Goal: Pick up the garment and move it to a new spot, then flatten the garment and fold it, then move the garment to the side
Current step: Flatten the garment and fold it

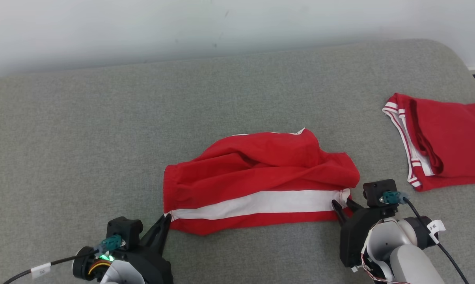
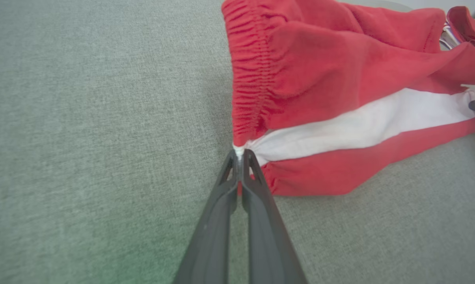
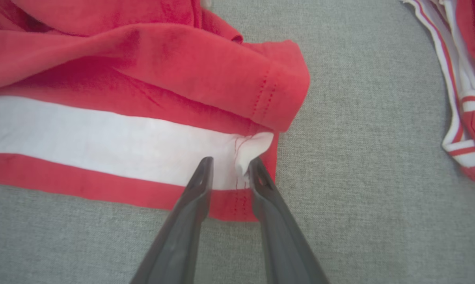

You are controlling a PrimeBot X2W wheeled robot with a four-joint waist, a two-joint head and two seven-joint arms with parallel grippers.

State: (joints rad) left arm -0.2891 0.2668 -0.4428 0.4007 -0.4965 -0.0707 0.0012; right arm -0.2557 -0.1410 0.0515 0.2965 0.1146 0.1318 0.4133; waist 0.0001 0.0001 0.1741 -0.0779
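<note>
Left claw [image 1: 167, 217] is clamped onto the red shorts [image 1: 261, 173] at lower left. Right claw [image 1: 341, 204] is held parted astride their hem.

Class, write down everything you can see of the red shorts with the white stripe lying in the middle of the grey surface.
The red shorts look like soft knit cloth, with a broad white stripe down the side, a gathered elastic waistband at the robot's left and a stitched leg hem at its right. They lie sideways, the upper layer rumpled, on the grey cushion. The left gripper is shut on the waistband's stripe corner; the right gripper stands open astride the hem's stripe end.
</note>
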